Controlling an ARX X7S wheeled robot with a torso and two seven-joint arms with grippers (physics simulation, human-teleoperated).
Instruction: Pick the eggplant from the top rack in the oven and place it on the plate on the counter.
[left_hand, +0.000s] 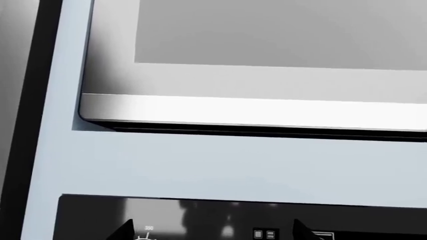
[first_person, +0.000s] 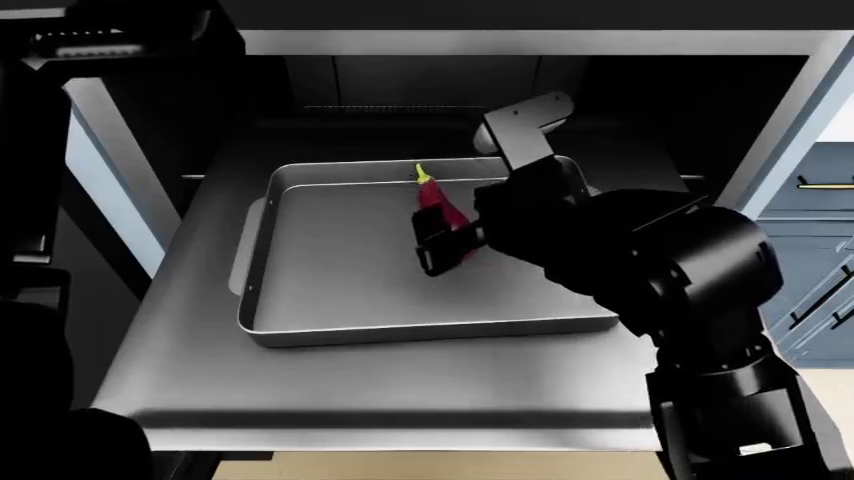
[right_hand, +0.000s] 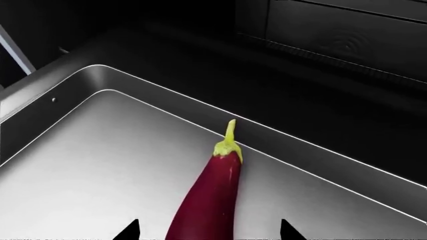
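Observation:
The eggplant (first_person: 438, 205), dark purple with a yellow-green stem, lies on a silver baking tray (first_person: 334, 270). The tray rests on the top rack (first_person: 200, 330), which is pulled out of the oven (first_person: 400, 90). My right gripper (first_person: 447, 245) is open and straddles the eggplant's fat end. In the right wrist view the eggplant (right_hand: 207, 200) lies between the two fingertips of the gripper (right_hand: 208, 231), with a gap on each side. My left gripper (left_hand: 213, 231) is open with nothing in it, facing the oven's control panel (left_hand: 200, 215). The plate and the counter are out of view.
The dark oven back wall (right_hand: 333, 35) lies just beyond the tray's raised rim (right_hand: 280, 135). A silver-fronted appliance (left_hand: 253, 110) sits above the control panel. Blue-grey cabinets with a brass handle (first_person: 821, 183) stand right of the oven. My left arm (first_person: 120, 40) is up at the left.

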